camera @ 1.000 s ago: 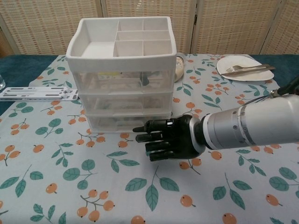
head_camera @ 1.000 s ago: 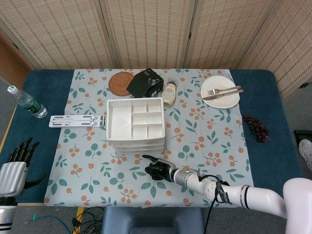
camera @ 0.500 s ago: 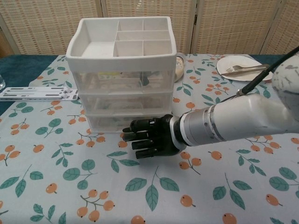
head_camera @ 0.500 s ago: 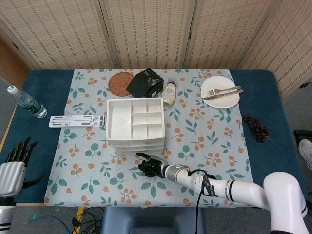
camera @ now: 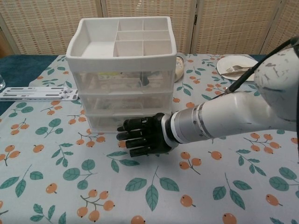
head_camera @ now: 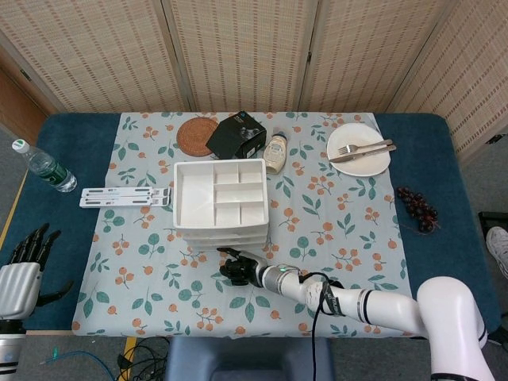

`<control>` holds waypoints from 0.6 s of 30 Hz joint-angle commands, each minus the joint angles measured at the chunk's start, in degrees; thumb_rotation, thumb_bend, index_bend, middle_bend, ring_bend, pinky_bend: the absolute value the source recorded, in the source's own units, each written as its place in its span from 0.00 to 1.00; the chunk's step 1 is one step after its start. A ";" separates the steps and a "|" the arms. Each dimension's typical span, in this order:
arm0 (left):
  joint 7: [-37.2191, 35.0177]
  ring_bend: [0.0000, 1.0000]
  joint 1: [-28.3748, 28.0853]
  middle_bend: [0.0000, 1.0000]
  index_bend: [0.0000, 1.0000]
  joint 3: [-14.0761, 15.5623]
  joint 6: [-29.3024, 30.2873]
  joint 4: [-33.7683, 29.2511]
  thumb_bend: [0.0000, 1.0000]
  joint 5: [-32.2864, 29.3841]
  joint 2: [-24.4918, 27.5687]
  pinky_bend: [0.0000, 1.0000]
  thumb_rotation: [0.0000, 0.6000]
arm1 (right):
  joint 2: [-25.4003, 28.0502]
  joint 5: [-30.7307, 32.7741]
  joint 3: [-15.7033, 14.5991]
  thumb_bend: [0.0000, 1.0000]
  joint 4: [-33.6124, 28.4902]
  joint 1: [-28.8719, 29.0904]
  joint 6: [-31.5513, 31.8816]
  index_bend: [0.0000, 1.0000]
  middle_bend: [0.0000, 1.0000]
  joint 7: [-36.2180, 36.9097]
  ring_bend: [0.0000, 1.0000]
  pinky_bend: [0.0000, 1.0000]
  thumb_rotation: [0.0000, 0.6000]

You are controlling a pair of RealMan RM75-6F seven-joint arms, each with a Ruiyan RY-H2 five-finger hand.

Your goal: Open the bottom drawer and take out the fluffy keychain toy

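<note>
The desk [head_camera: 468, 238], covered in dark blue cloth with a pale floral-print tablecloth [head_camera: 349, 230] of orange fruit and green leaves over its middle, fills most of the head view. At its centre stands the white plastic three-drawer organiser [head_camera: 219, 200] with a divided tray on top; in the chest view its translucent bottom drawer [camera: 105, 122] sits closed, at the left centre of the frame. The fluffy keychain toy cannot be made out through the cloudy drawer fronts.

The right hand [camera: 144, 136], black on a white and silver forearm, reaches in from the right of the chest view and lies just in front of the bottom drawer, fingers [camera: 126, 126] extended toward the drawer front and holding nothing; whether they touch it cannot be told. The left hand [head_camera: 25, 262] rests at the lower left edge of the head view, fingers spread and empty.

Toward the top of the head view lie a white round plate [head_camera: 359, 148] with cutlery, a black box [head_camera: 236, 134], a round woven coaster [head_camera: 197, 136] and a small cream jar [head_camera: 275, 152]. A clear water bottle [head_camera: 43, 166] lies at the left, dark grapes [head_camera: 417, 208] at the right.
</note>
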 commanded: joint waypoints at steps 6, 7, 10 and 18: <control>0.17 0.03 -0.18 0.00 0.09 -0.17 -0.18 -0.11 0.19 -0.15 0.04 0.11 1.00 | -0.82 0.93 -0.08 0.92 1.40 0.86 -0.05 0.00 0.78 -0.98 1.00 1.00 1.00; 0.23 0.03 -0.19 0.00 0.09 -0.15 -0.23 -0.16 0.19 -0.16 0.07 0.11 1.00 | -0.92 1.03 -0.10 0.92 1.57 0.97 -0.05 0.00 0.78 -1.15 1.00 1.00 1.00; 0.35 0.03 -0.22 0.00 0.09 -0.11 -0.30 -0.28 0.19 -0.12 0.13 0.12 1.00 | -1.16 1.29 0.01 0.92 2.00 1.11 -0.15 0.00 0.78 -1.46 1.00 1.00 1.00; 0.71 0.03 -0.33 0.00 0.09 -0.18 -0.40 -0.60 0.19 -0.19 0.30 0.12 1.00 | -1.64 1.87 -0.02 0.92 2.85 1.51 -0.67 0.00 0.78 -2.23 1.00 1.00 1.00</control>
